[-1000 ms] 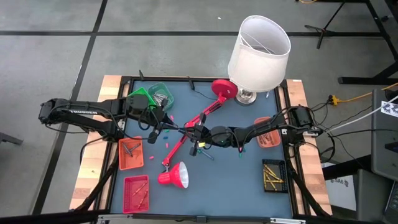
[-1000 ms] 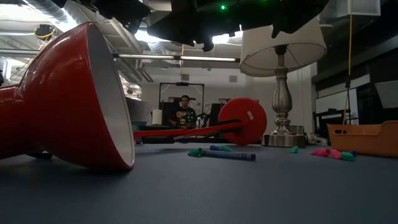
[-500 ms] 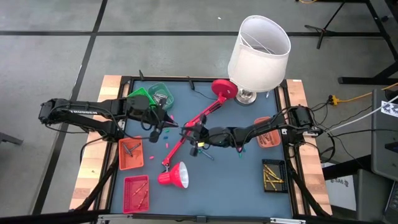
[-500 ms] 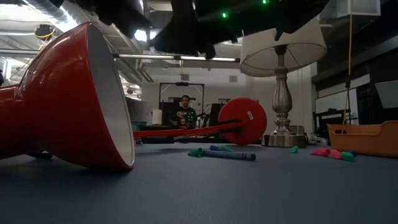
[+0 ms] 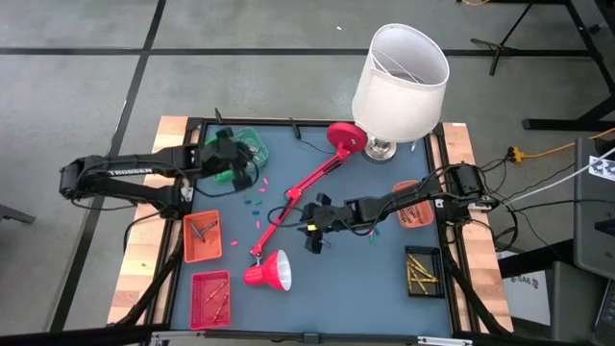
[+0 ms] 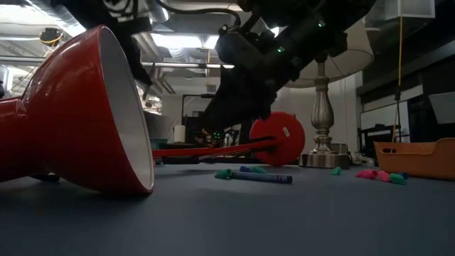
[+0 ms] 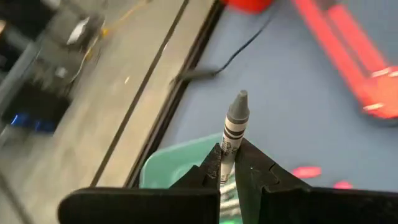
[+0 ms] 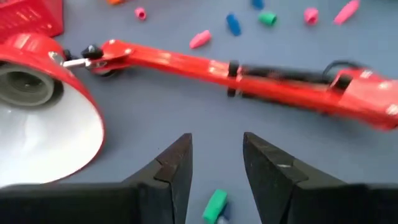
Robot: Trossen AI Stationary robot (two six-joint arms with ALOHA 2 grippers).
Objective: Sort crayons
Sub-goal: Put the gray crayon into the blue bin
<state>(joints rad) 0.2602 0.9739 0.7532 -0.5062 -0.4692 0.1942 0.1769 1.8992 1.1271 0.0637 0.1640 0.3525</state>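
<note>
The thin grey paper-wrapped crayon [image 7: 234,124], pinched upright in the left gripper [image 7: 231,163] apparently over the green plastic bin [image 5: 242,144], is best released low, while the right gripper [image 8: 216,163], parted and empty, is aligned over the short green cap eraser [image 8: 215,205].

Left gripper [image 7: 231,167]: a crayon [image 7: 233,127] clamped upright between its fingers [image 7: 210,167], a bin [image 7: 177,167] directly beneath. Right gripper [image 8: 216,163]: fingers [image 8: 176,163] parted above the tabletop [image 8: 186,106], a cap eraser [image 8: 215,205] between them, the lamp arm [image 8: 249,78] lying ahead.

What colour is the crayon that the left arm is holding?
Grey, with a black-and-white label: the crayon shows best in the left wrist view.
</note>
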